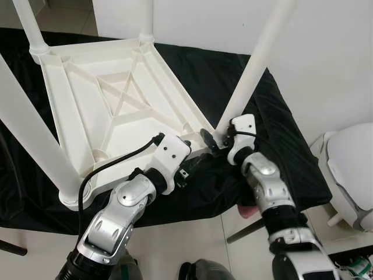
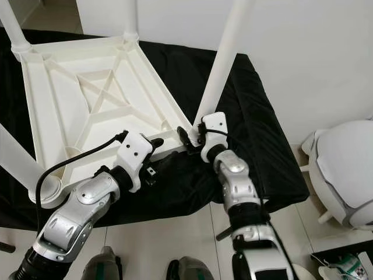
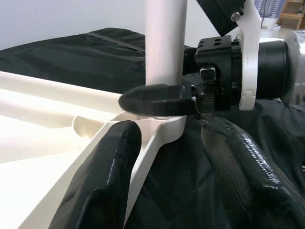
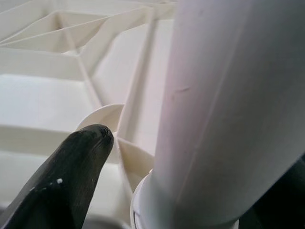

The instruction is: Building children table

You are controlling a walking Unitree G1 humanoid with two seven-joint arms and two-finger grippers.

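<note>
On a bench covered with a black cloth (image 1: 274, 116) lies a white children table (image 1: 111, 111), turned upside down with its ribbed underside facing up. Its white legs stick up from the corners. The right claw (image 1: 211, 140) is at the near right corner, and its two black fingers are open at the bottom of the leg (image 1: 256, 64) that stands in that corner's socket. In the right wrist view one black finger (image 4: 62, 186) lies just beside the thick white leg (image 4: 228, 109). The left claw (image 1: 185, 172) is just to the left of the right claw, at the table's near edge. Its fingers (image 3: 102, 186) are spread apart, one on each side of the table's corner, with nothing held between them. Beyond the right claw's side, on the floor, sits a white and grey thing (image 1: 349, 175).
</note>
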